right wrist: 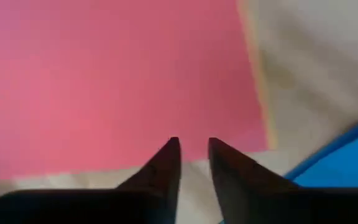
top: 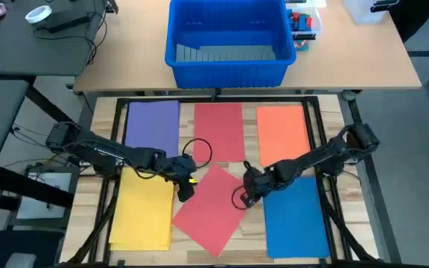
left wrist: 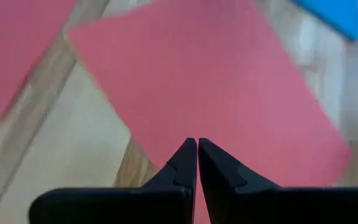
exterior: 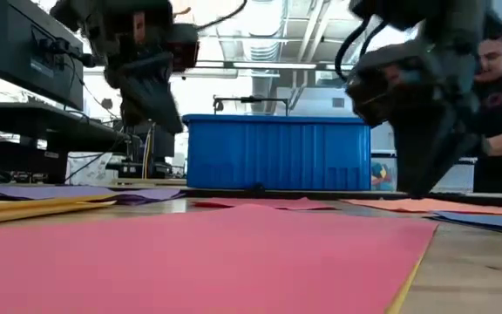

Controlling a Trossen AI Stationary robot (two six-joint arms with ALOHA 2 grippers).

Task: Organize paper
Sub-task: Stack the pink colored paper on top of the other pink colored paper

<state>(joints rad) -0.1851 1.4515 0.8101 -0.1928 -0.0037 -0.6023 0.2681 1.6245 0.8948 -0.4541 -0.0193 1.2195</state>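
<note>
My left arm reaches in from the bench's left edge, its hand [top: 185, 186] near the middle, fingers [left wrist: 185, 163] pressed together. My right arm comes from the right edge, its hand [top: 243, 198] just beside, fingers [right wrist: 166, 163] slightly parted.

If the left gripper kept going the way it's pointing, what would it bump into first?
Probably the tilted red paper sheet. The left gripper, fingers shut, points right at that sheet's near edge, with bare wooden table beside it. How high it hovers is unclear.
</note>
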